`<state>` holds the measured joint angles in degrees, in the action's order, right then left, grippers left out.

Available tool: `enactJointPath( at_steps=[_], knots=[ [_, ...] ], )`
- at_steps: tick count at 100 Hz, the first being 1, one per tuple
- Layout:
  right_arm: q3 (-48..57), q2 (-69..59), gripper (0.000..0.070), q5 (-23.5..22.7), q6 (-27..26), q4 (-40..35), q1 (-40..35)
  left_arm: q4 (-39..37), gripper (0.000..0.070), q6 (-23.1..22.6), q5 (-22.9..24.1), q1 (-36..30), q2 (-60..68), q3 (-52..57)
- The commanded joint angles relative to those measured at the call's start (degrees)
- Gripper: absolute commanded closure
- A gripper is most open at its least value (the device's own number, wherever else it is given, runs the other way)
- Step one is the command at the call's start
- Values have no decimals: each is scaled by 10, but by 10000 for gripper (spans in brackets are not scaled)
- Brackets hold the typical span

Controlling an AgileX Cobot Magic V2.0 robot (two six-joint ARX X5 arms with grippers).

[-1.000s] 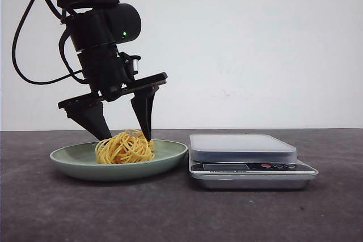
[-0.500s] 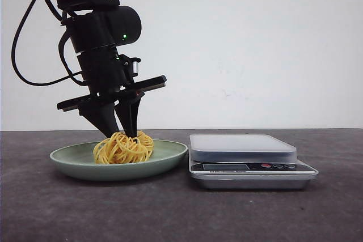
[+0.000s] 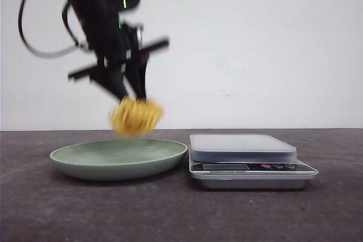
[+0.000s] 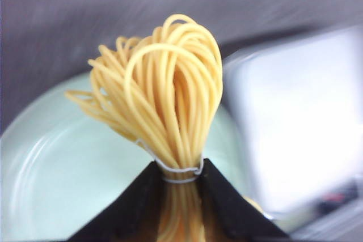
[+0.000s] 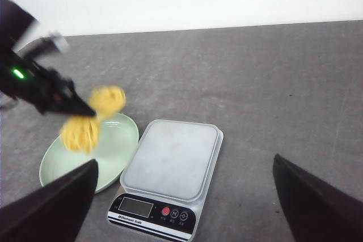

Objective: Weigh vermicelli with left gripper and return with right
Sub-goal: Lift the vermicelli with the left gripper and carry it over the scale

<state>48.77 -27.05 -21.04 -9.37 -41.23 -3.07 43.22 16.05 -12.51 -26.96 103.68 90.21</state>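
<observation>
My left gripper [image 3: 131, 97] is shut on the vermicelli [image 3: 136, 117], a yellow-orange noodle nest, and holds it in the air above the pale green plate [image 3: 85, 160]. In the left wrist view the black fingers [image 4: 142, 196] pinch the strands [image 4: 164, 100] together over the plate [image 4: 51, 185]. The right wrist view shows the left gripper [image 5: 86, 111], the blurred vermicelli [image 5: 82, 131], the plate [image 5: 122, 140] and the scale [image 5: 170, 160]. My right gripper [image 5: 184, 208] is open and empty, high above the table; it is out of the front view.
A silver digital kitchen scale [image 3: 244, 148] with a flat top and a front display stands just right of the plate, nearly touching it. The table [image 3: 283, 213] is dark grey, with a white wall behind.
My left gripper closed on the vermicelli and lifted it off the plate, moving up and slightly right. The plate now lies bare. The scale has not moved.
</observation>
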Motion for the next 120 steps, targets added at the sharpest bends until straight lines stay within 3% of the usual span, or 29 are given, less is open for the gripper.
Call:
enactJointPath(
  at_steps=[1,14,24,43,78,120],
  knots=[
    [11,-2,78,0,4,5,-2,-12,697,11,-52,-4,-20,31],
    [11,-2,78,0,4,5,-2,-43,697,61,-179,-10,-41,52],
    [11,-2,78,0,4,5,-2,-80,696,91,-224,-25,-43,66],
    [11,-2,78,0,4,7,-2,-145,696,134,-223,-53,-35,68],
    [11,-2,78,0,7,9,-2,-171,696,165,-219,-87,38,68],
    [12,-2,78,0,10,5,-2,-162,696,165,-199,-96,137,68]
  ],
)
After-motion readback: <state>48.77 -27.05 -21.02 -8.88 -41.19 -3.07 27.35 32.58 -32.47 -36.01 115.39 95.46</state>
